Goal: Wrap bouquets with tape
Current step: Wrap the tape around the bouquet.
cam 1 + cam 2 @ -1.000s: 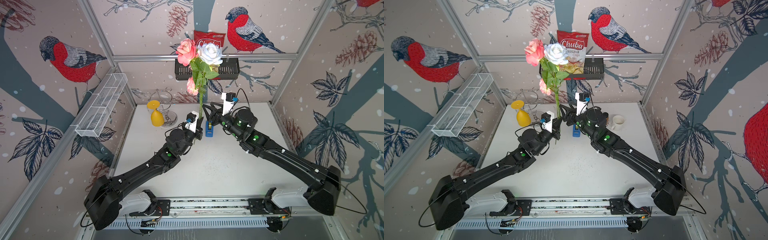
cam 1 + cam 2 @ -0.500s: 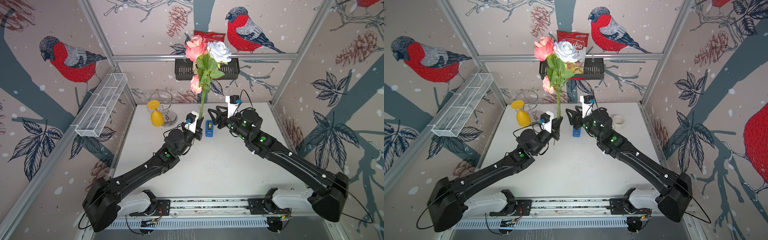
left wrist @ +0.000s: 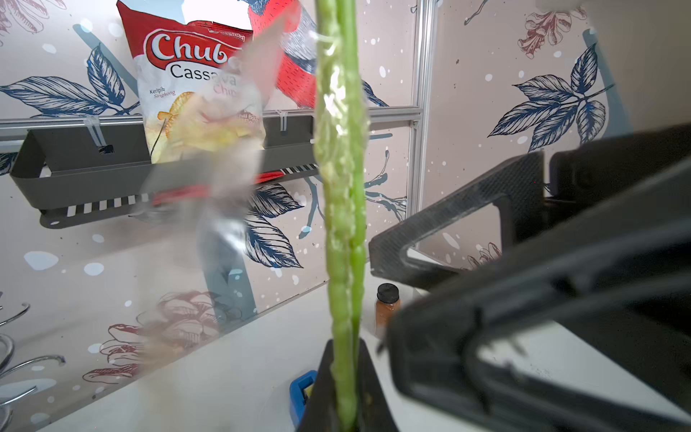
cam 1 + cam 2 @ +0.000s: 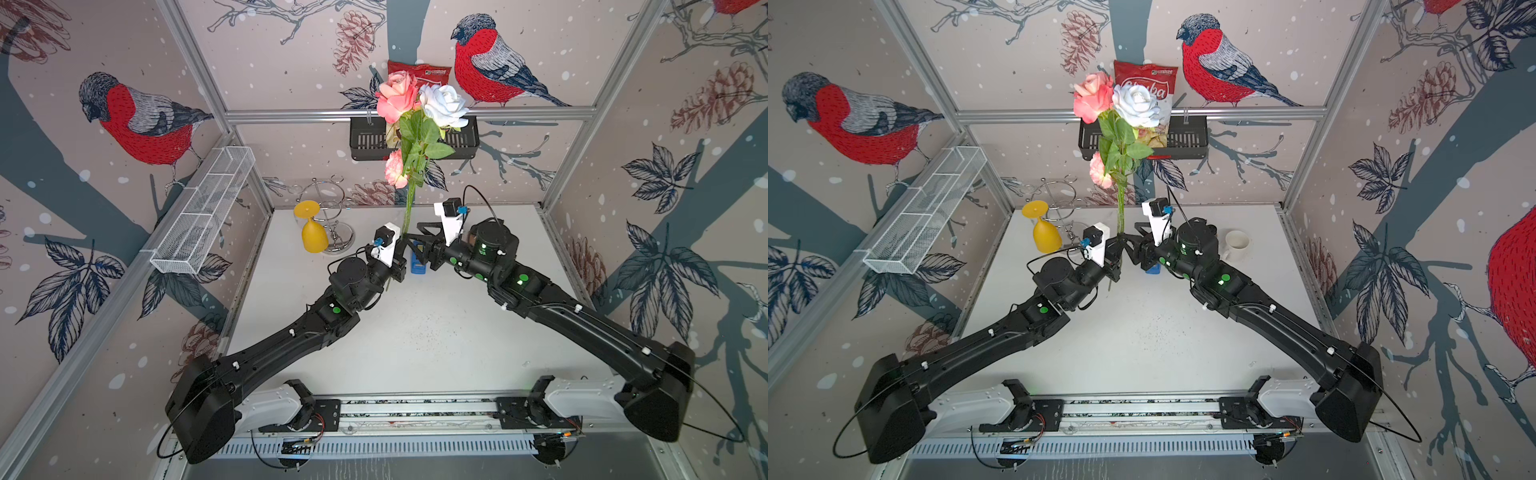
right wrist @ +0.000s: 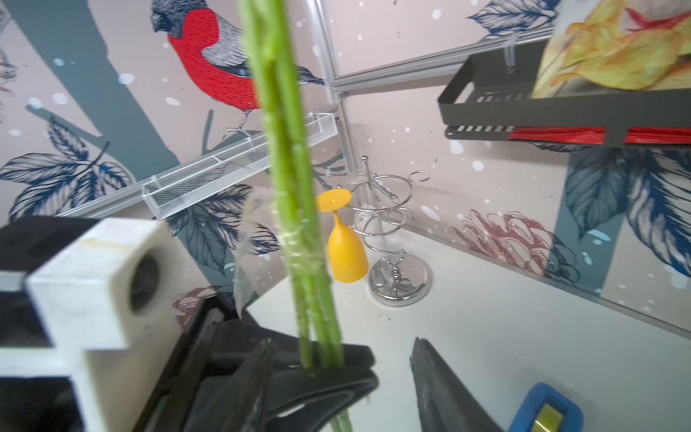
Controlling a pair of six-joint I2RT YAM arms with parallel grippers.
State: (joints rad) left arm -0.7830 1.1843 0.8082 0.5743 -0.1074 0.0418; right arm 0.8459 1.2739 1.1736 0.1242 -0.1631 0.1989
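the left gripper (image 4: 400, 252) is clamped tight on the stems (image 3: 342, 187) low down, and the bouquet (image 4: 415, 137) stands upright above the middle of the worktop (image 4: 415, 340), toward its far edge, blooms high. the right gripper (image 4: 417, 241) sits just beside those stems, jaws apart with nothing between them.

now look at the tape (image 3: 338, 112): the left wrist view shows a glossy, crinkled band around the stems above the left gripper's jaws, so some wrap is on. but a loose flap (image 3: 224, 157) of clear tape stands off to one side, not pressed down. whether it runs back to the roll, i cannot tell.

the blue dispenser (image 5: 546, 411) sits on the worktop near the far edge, under the two grippers.

my read: the binding is well started, not finished. what looks left is to bring that flap round the stems, press it flat, and free it from the roll if it is attached. the risk is the flap sticking to a jaw.
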